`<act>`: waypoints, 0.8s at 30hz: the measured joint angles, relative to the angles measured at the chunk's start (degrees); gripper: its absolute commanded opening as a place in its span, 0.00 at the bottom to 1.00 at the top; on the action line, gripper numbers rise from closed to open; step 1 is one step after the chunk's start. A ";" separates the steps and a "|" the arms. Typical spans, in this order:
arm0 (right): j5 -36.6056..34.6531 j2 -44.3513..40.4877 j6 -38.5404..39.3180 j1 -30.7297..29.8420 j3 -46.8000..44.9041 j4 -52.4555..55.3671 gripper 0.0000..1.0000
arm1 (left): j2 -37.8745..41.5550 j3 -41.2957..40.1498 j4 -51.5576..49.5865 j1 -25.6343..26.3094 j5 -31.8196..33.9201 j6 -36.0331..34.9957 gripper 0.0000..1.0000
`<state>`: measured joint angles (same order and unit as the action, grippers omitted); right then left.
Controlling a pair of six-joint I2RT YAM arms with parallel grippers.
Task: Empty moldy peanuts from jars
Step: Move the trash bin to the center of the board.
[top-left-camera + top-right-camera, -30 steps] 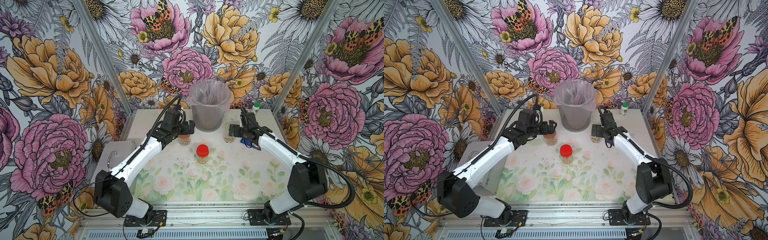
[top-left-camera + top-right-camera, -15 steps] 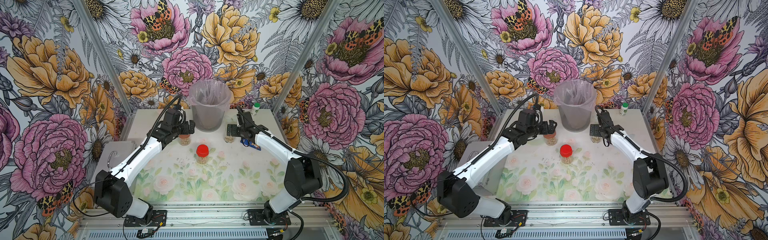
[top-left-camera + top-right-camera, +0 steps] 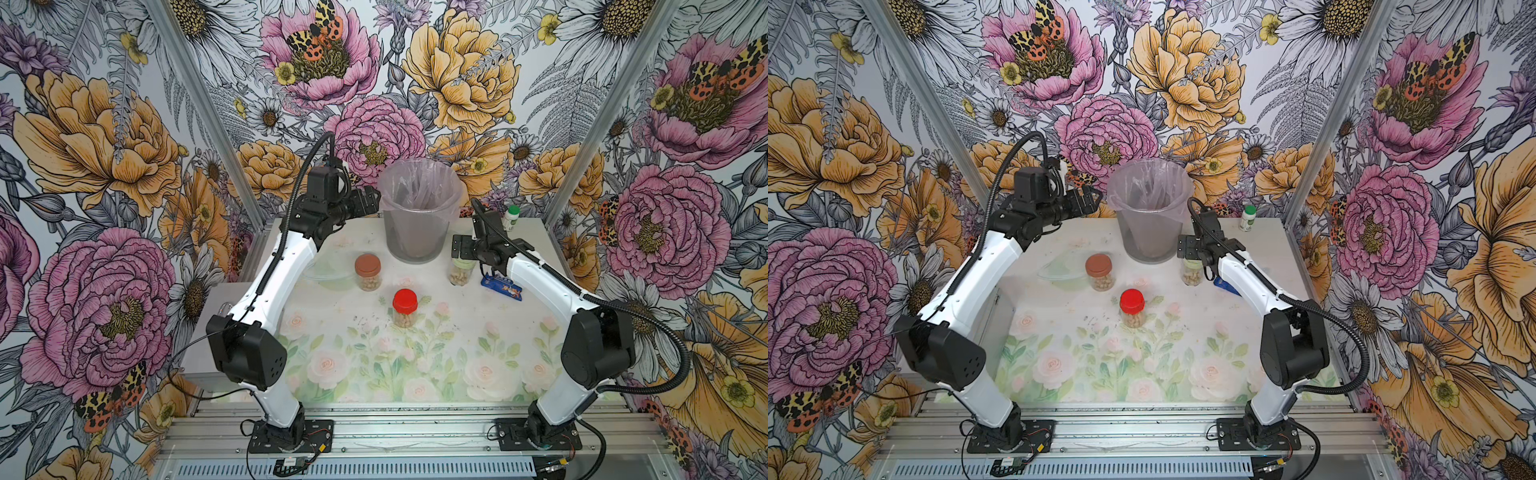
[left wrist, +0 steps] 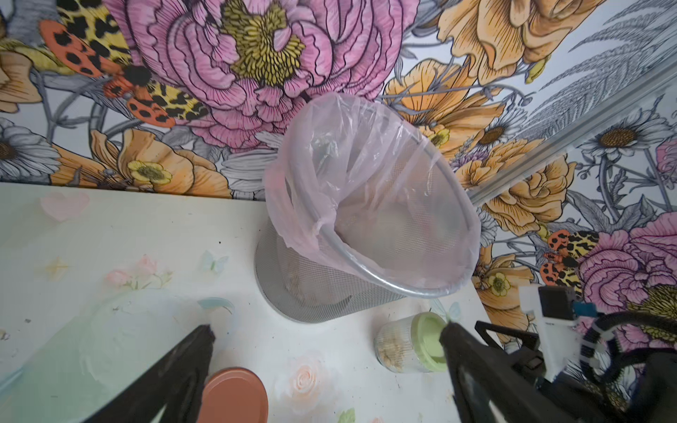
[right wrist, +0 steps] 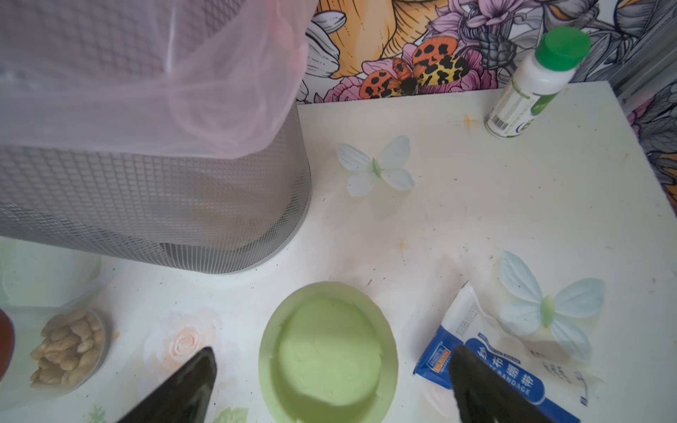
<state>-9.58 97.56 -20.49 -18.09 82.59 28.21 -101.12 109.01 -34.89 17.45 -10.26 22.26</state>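
The near half of the table (image 3: 353, 374) lies open. In the middle the red jar (image 3: 404, 307) stands alone, with gaps to the brown jar (image 3: 368, 272) far left and the green jar (image 3: 460, 275) far right. The bin (image 3: 417, 232) blocks the far middle. A packet (image 3: 500, 287) and a bottle (image 3: 511, 216) crowd the far right.

Upright, capped, well apart and each partly filled with pale tan moldy peanuts (image 5: 67, 346), the small clear brown-lidded jar (image 3: 368, 272) stands left, the green-lidded jar (image 3: 460, 274) right, and the red-lidded jar (image 3: 404, 308) between them, nearer the front.
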 measured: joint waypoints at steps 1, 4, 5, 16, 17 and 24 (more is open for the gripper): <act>-0.13 0.11 0.20 0.00 1.05 0.00 0.99 | -3.19 4.04 -1.51 0.04 -0.66 0.15 0.99; -0.15 0.13 0.50 0.35 3.98 -0.22 0.99 | -11.54 14.12 -6.16 0.15 -2.25 0.37 0.97; -0.13 0.13 0.59 0.55 4.76 -0.22 0.99 | -13.81 16.76 -7.76 0.15 -2.64 0.37 0.97; 1.92 0.15 0.63 5.46 6.75 -0.72 0.99 | -27.39 33.09 -18.73 0.44 -3.21 1.66 0.97; 2.27 0.15 0.61 5.92 6.75 -0.76 0.99 | -27.69 34.47 -19.30 0.44 -3.19 1.81 0.96; 3.82 0.15 0.85 7.98 6.75 -1.42 0.99 | -30.14 43.12 -20.68 0.70 -2.91 2.10 0.87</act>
<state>-5.76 97.71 -19.64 -10.11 89.34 26.79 -131.26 152.14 -55.57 18.15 -13.17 24.36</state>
